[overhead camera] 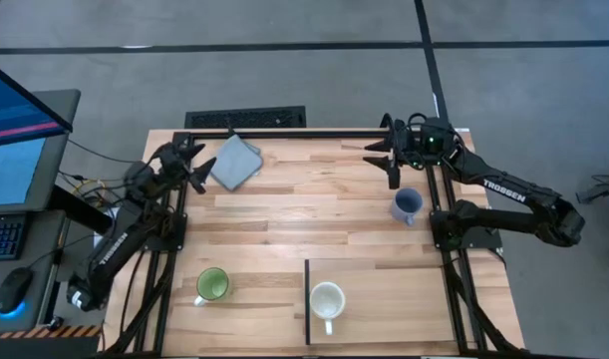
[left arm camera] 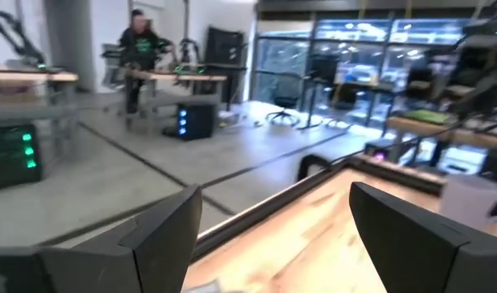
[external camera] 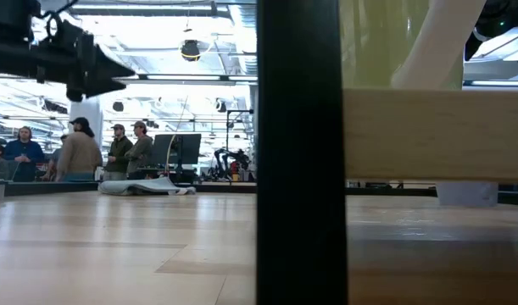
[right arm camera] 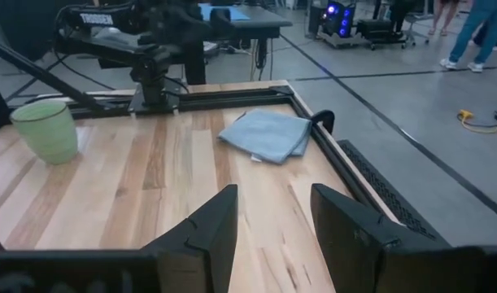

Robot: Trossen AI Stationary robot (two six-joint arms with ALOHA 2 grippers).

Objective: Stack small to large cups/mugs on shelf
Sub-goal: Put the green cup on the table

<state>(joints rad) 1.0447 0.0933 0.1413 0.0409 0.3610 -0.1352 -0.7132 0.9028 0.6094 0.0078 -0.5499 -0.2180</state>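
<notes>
Dark upright post (external camera: 297, 152) up close, pale wood shelf (external camera: 437, 135) edge, grey cloth (external camera: 147, 187) far across the table (external camera: 114, 246), people (external camera: 76, 152) beyond.

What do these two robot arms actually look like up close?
Both are dark, almost black, built of jointed segments on black frames. The right arm carries white TROSSEN lettering along one segment. Each ends in two flat, dark, wedge-shaped fingers: the left gripper and the right gripper. Thin dark cables run near the left arm's base.
</notes>
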